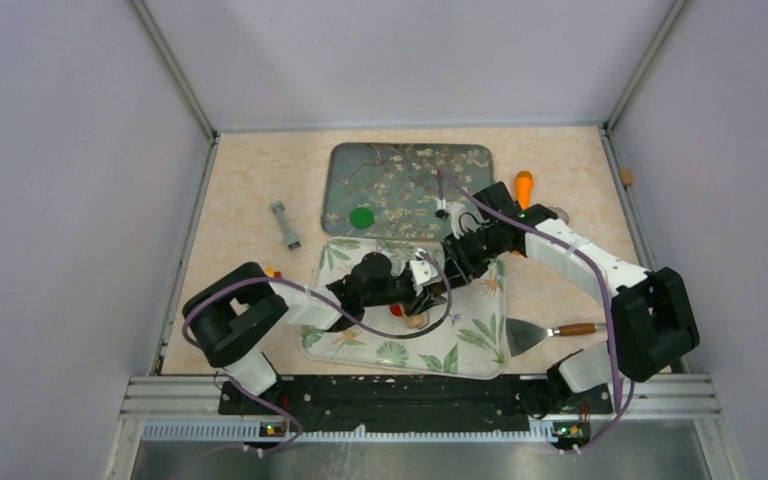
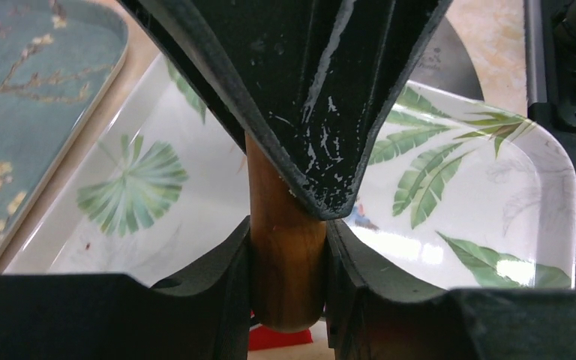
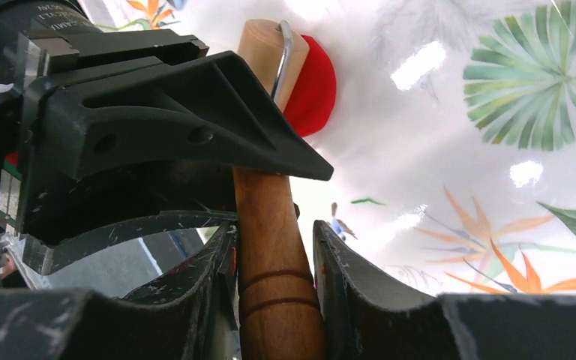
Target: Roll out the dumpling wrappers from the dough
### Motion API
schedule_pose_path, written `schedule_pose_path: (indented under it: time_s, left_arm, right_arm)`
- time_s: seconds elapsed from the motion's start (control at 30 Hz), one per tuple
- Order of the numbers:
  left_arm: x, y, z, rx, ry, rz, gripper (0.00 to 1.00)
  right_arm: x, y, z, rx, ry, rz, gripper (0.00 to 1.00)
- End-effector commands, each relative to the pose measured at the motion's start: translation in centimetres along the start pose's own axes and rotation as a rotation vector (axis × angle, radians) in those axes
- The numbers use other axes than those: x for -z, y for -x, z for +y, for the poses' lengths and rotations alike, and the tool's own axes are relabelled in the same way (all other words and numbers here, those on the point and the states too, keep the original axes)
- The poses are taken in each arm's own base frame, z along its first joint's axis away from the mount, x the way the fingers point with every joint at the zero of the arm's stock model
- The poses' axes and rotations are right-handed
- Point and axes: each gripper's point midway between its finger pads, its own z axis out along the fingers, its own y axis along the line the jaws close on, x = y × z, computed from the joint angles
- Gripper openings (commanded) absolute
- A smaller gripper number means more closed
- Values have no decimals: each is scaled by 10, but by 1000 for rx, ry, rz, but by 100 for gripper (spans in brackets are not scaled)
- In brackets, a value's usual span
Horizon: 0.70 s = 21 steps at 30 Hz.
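A wooden roller has its handle (image 3: 277, 300) gripped by both grippers over the leaf-print tray (image 1: 470, 340). My left gripper (image 2: 286, 247) is shut on the handle's end (image 2: 285, 262). My right gripper (image 3: 274, 255) is shut on the same handle further along. The roller's pale barrel (image 3: 259, 41) rests on the red wrapper (image 3: 316, 86), a flat piece with a rounded edge, partly hidden under it. It also shows in the left wrist view (image 2: 281, 337) and the top view (image 1: 396, 310). The green wrapper (image 1: 361, 217) lies on the blue floral tray (image 1: 410, 165). In the top view the left gripper (image 1: 425, 287) and the right gripper (image 1: 452, 262) meet.
A metal spatula with a wooden handle (image 1: 540, 332) lies right of the leaf tray. An orange tool (image 1: 524, 186) lies right of the floral tray. A grey tool (image 1: 285, 225) lies on the table to the left. Walls close in on three sides.
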Motion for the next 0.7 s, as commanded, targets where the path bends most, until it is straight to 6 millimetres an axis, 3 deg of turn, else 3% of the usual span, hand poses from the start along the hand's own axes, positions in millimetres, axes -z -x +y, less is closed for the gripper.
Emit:
schedule_pose_path:
  time_s: [0.0, 0.27, 0.67]
  left_arm:
    - [-12, -59, 3, 43, 21, 90, 0]
    - [-42, -68, 4, 53, 13, 69, 0]
    - [-74, -29, 2, 54, -19, -21, 0]
  right_arm:
    - [-11, -12, -39, 51, -172, 47, 0]
    - [-4, -17, -41, -2, -171, 62, 0]
    - [34, -8, -46, -77, -209, 17, 0]
